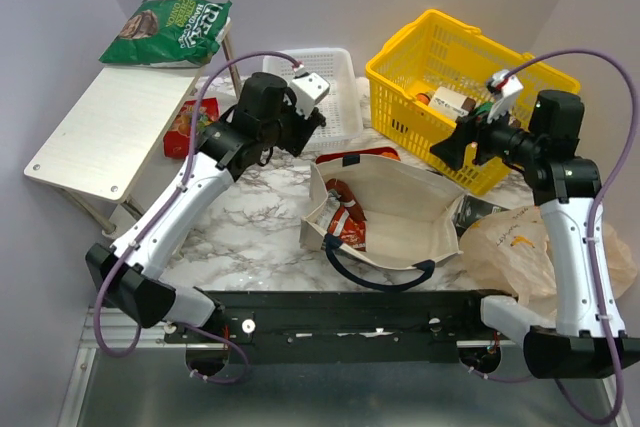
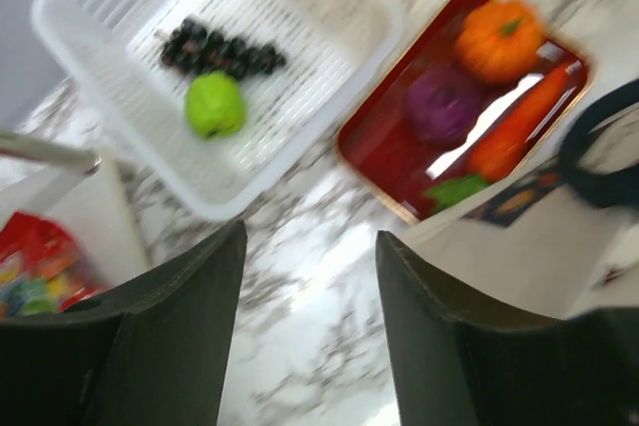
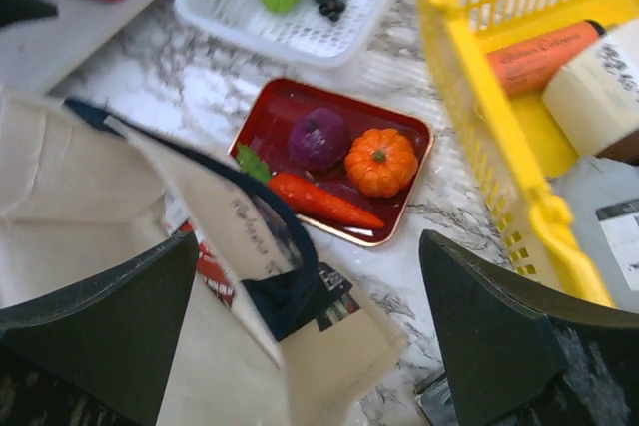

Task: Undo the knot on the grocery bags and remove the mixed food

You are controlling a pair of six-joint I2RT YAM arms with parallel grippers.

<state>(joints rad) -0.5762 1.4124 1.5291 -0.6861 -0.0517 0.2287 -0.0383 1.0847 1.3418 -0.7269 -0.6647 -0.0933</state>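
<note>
Left gripper (image 2: 310, 331): dark fingers spread apart, nothing between them, hovering above the marble tabletop (image 2: 300, 246) near the white slatted plastic tray (image 2: 300, 17).
Right gripper (image 3: 310, 331): jaws wide apart and empty, poised over the beige canvas tote with navy handles (image 1: 400, 212).
Unloaded so far: dark grapes (image 2: 222, 51) and a green apple (image 2: 214, 105) lie in the white tray; a small pumpkin (image 3: 380, 161), purple onion (image 3: 318, 137) and carrot (image 3: 321, 201) sit on the glossy red rectangular tray (image 3: 270, 107).
Snacks: a green snack bag (image 1: 168, 32) rests on the pale side shelf (image 1: 100, 137).
Tote: lies open on the marble with red snack packets (image 1: 350, 227) inside.
Plastic bag: the thin peach-cream bag (image 1: 520, 247) sits slumped by the right arm's base; its knot is not discernible.
Step in hand: probably emptying the tote.
Next move: likely lowering the left gripper into the white tray and closing on the green apple.
</note>
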